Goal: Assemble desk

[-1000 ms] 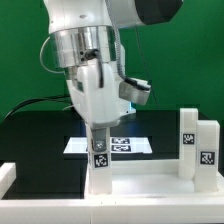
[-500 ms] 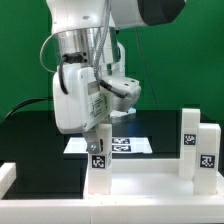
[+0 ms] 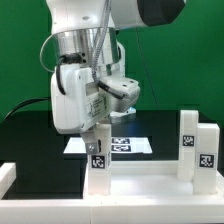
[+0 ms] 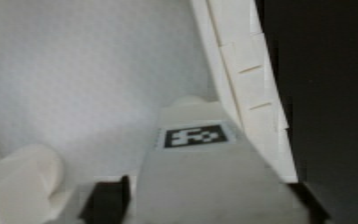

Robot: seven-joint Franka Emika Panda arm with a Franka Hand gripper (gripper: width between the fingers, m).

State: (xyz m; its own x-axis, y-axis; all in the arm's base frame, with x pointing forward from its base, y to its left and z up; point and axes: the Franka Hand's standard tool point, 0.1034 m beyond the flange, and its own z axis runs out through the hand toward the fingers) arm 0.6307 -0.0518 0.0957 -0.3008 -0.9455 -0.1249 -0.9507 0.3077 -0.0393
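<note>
The desk's white panel (image 3: 140, 185) lies at the front of the black table. A white block leg (image 3: 99, 157) with a black-and-white tag stands upright at the panel's corner on the exterior view's left. My gripper (image 3: 98, 138) comes down from above and is shut on this leg's top. In the wrist view the tagged leg (image 4: 197, 137) fills the gap between my dark fingers (image 4: 108, 198), over the panel (image 4: 87, 80). Two more tagged legs (image 3: 187, 135) (image 3: 206, 150) stand on the panel at the exterior view's right.
The marker board (image 3: 128, 146) lies on the table behind the panel. A white rail (image 3: 5, 176) sits at the exterior view's lower left. A rounded white shape (image 4: 16, 180) is beside my finger in the wrist view; I cannot tell what it is.
My wrist has turned about its vertical axis since a second ago, staying over the leg. The leg and panel stay in place.
</note>
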